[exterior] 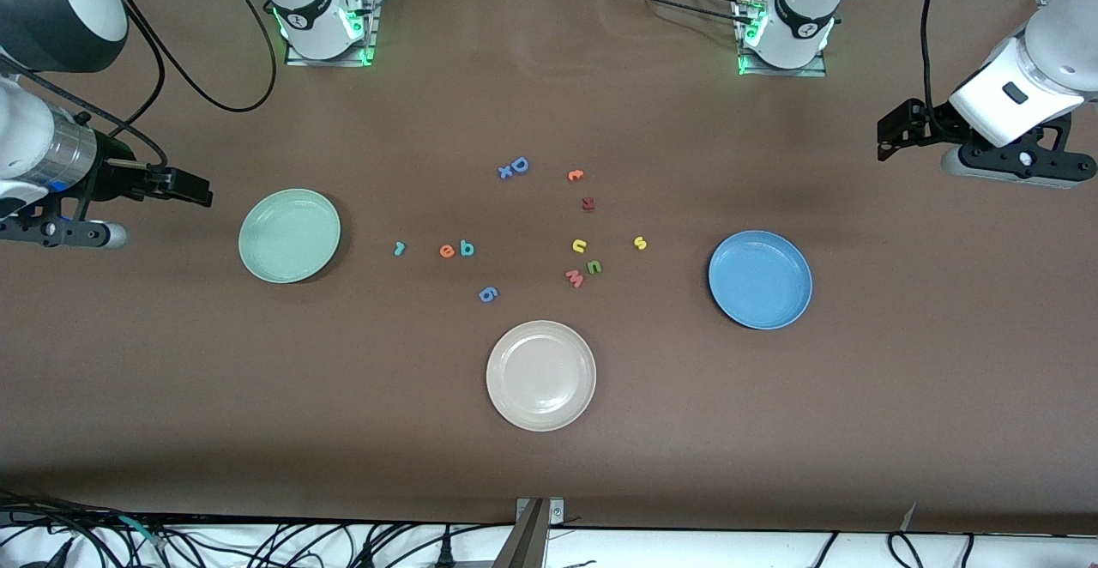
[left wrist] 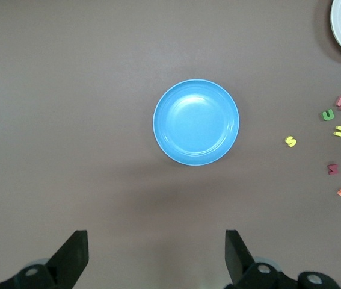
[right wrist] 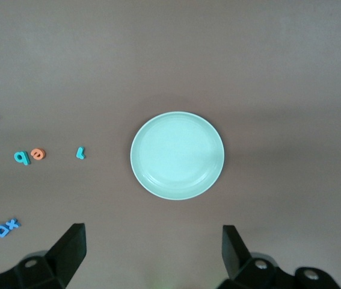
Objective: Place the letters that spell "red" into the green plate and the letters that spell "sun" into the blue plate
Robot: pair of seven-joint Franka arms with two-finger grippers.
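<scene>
Two grippers hang released and empty above our table's ends.
Below our left gripper (left wrist: 156,256) sits the blue plate (left wrist: 196,122), with yellow "s" (left wrist: 290,141) just past it; below our right gripper (right wrist: 153,253) sits the green plate (right wrist: 177,155), with teal "r" (right wrist: 80,153) past it.

I see a matt brown bench (exterior: 549,465), cloth-like and faintly creased. The green plate (exterior: 289,236), blue plate (exterior: 760,280) and beige-white plate (exterior: 541,375) look smooth, with a soft plastic sheen. The letters look like matt foam. Arm shells (exterior: 1029,79) are glossy white plastic.
</scene>
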